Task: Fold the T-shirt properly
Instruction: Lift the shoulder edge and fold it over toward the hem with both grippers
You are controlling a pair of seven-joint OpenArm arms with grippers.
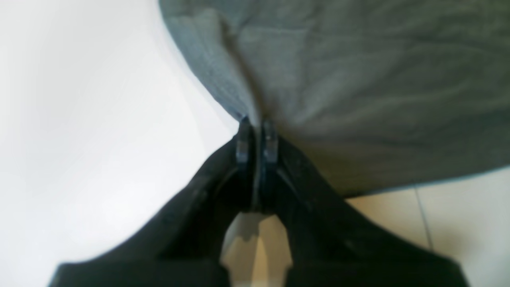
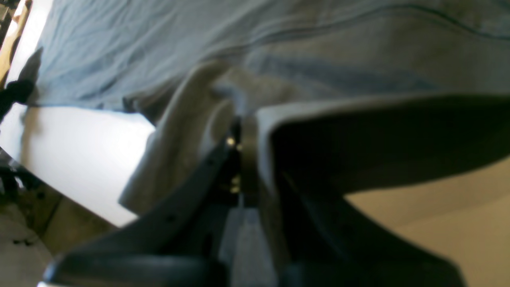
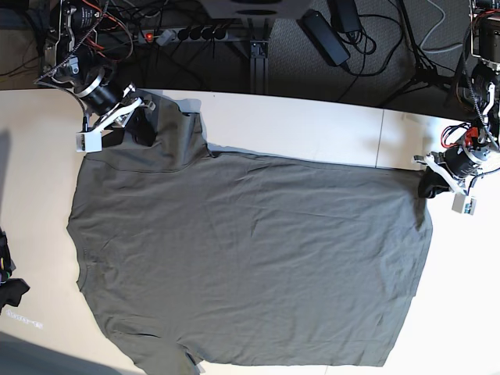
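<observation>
The dark grey-olive T-shirt lies spread flat on the white table, hem to the right and neck to the left. My left gripper is shut on the far hem corner at the right. In the left wrist view its jaws pinch the edge of the cloth. My right gripper is shut on the far shoulder at the upper left and holds it slightly raised. In the right wrist view the jaws clamp bunched fabric. The inside label is hidden.
A power strip, adapters and cables lie behind the table's far edge. A dark object sits at the table's left edge. A seam crosses the table near the right. The shirt's near sleeve reaches the front edge.
</observation>
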